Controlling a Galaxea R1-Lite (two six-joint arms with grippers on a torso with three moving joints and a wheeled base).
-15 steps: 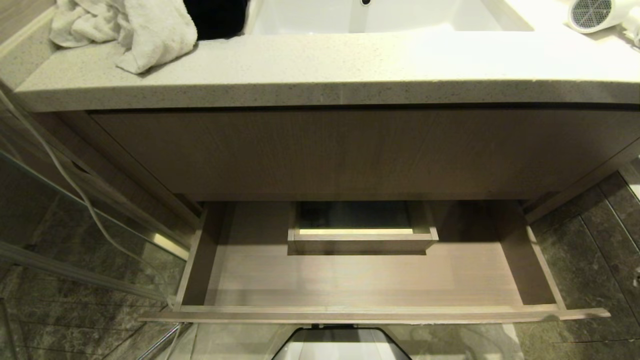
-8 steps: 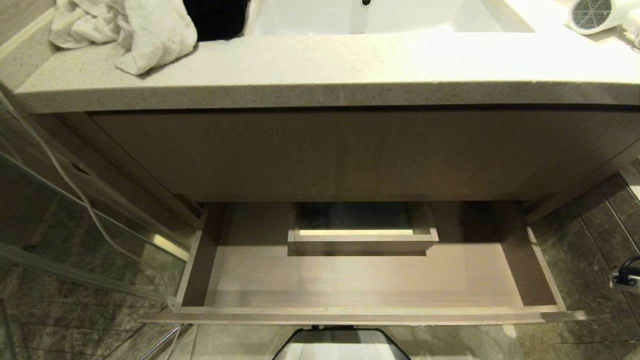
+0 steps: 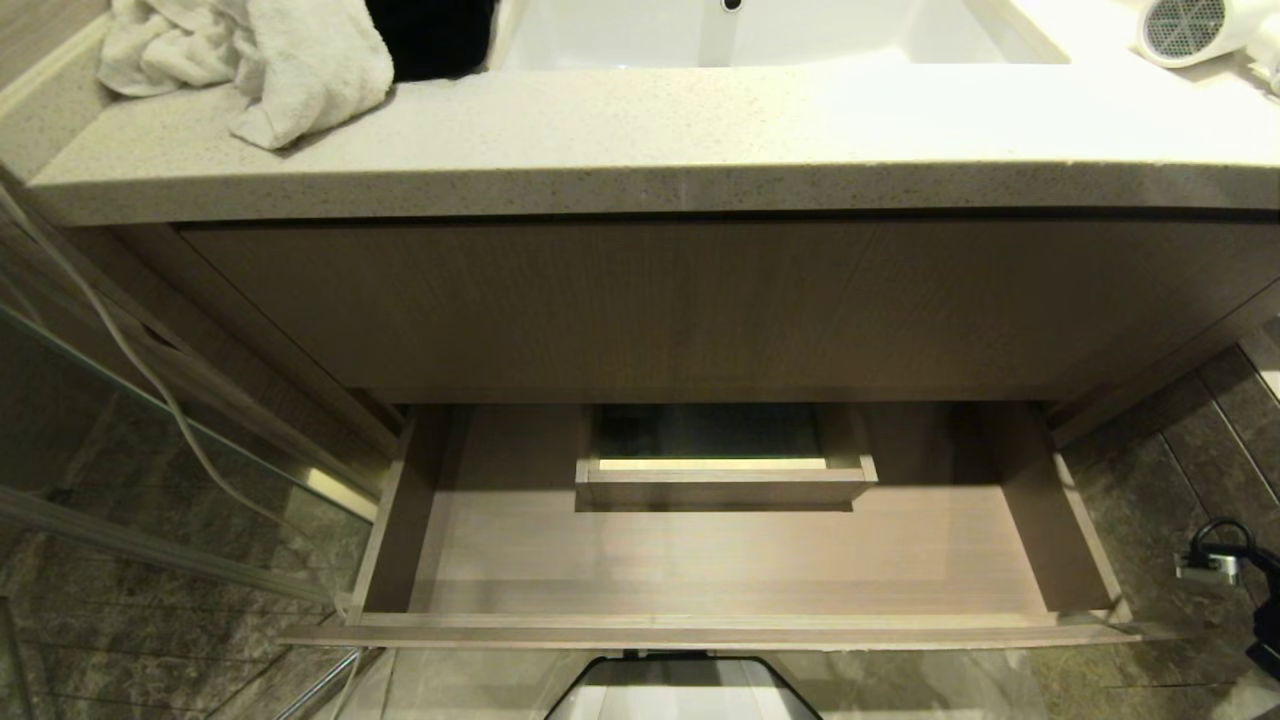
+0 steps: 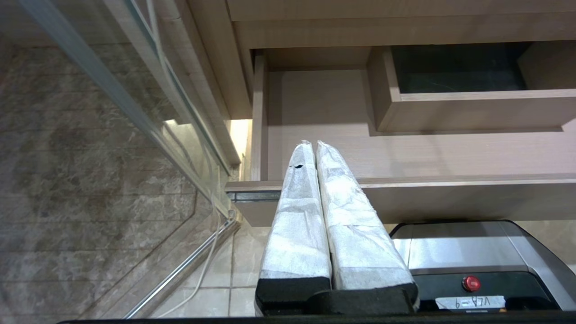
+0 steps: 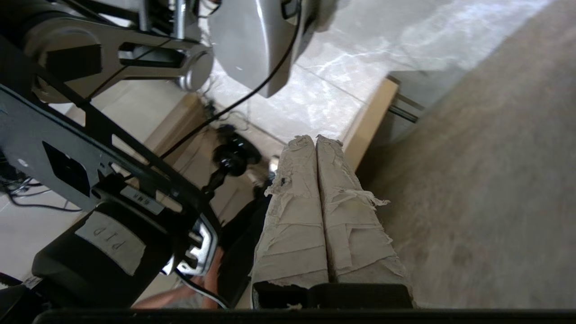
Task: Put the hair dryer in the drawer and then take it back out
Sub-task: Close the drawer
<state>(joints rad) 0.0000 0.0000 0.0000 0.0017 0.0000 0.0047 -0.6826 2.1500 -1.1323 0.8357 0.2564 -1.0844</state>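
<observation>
The hair dryer (image 3: 1190, 28) lies on the counter's far right corner, its grey mesh grille facing me. The drawer (image 3: 740, 560) stands pulled out below the counter and holds nothing; its boxed cut-out (image 3: 720, 470) sits at the back middle. Part of my right arm (image 3: 1215, 562), with a black cable loop, shows low at the right edge, beside the drawer's front right corner. My right gripper (image 5: 315, 138) is shut and empty, near a pale board end (image 5: 371, 119). My left gripper (image 4: 313, 144) is shut and empty, held back before the drawer's (image 4: 427, 155) front left part.
A crumpled white towel (image 3: 260, 60) lies at the counter's (image 3: 640, 140) left end, and a white sink basin (image 3: 780, 35) is sunk in its middle. A glass panel (image 3: 150, 420) with a white cable stands left of the drawer. My base (image 3: 680, 690) sits just before the drawer front.
A part of my right arm has come into the head view at the right edge and moved left and down beside the drawer's corner. Drawer and hair dryer have not moved.
</observation>
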